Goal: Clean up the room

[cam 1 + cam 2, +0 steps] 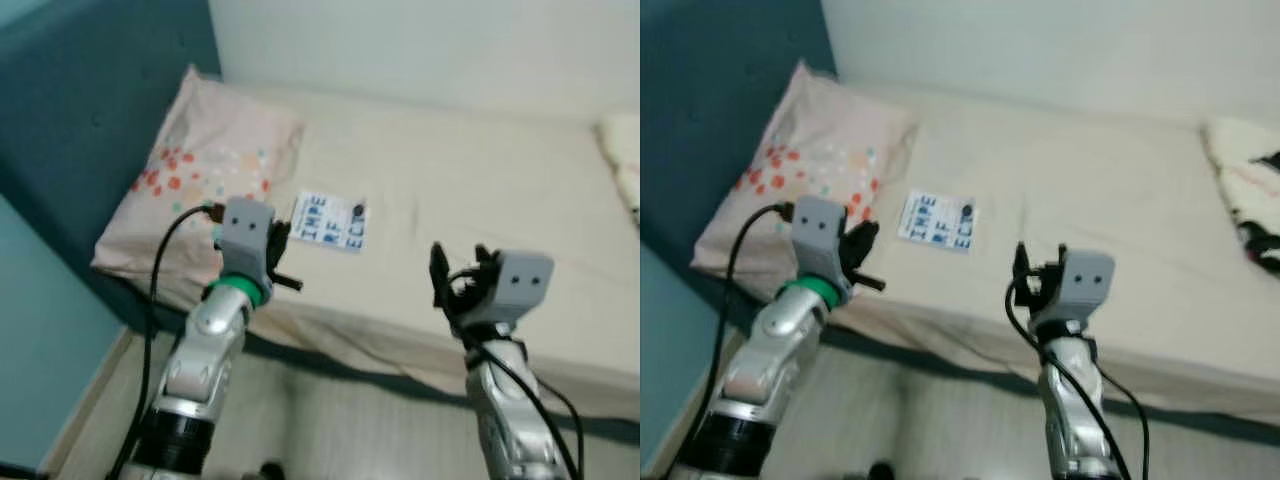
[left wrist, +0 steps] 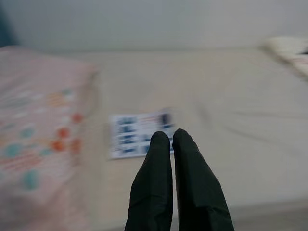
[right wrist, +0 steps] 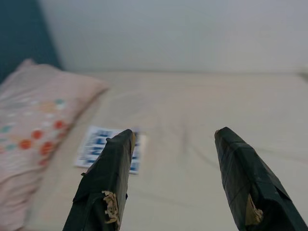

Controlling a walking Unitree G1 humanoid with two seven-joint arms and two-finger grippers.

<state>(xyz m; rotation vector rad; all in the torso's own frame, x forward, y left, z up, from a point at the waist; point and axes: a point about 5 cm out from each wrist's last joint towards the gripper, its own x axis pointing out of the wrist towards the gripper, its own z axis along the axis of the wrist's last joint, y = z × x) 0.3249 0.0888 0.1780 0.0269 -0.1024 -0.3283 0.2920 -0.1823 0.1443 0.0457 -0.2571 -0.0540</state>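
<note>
A white card with blue letters [image 1: 331, 221] lies flat on the cream bed [image 1: 480, 190], just right of the pillow [image 1: 195, 170]. My left gripper [image 1: 283, 258] hovers at the bed's near edge, a little short of the card, its fingers [image 2: 166, 144] pressed together with nothing between them. My right gripper [image 1: 458, 270] is held further right over the bed's front edge, its two fingers [image 3: 118, 159] spread wide and empty. In the right wrist view the card [image 3: 108, 147] sits ahead and to one side of the gripper.
A dark teal headboard [image 1: 90, 100] stands behind the pillow, with a lighter teal wall [image 1: 40, 330] at the left. A patterned blanket [image 1: 1245, 200] lies at the bed's far right. A pale wall [image 1: 420, 45] runs behind the bed. Wooden floor [image 1: 340, 420] lies below.
</note>
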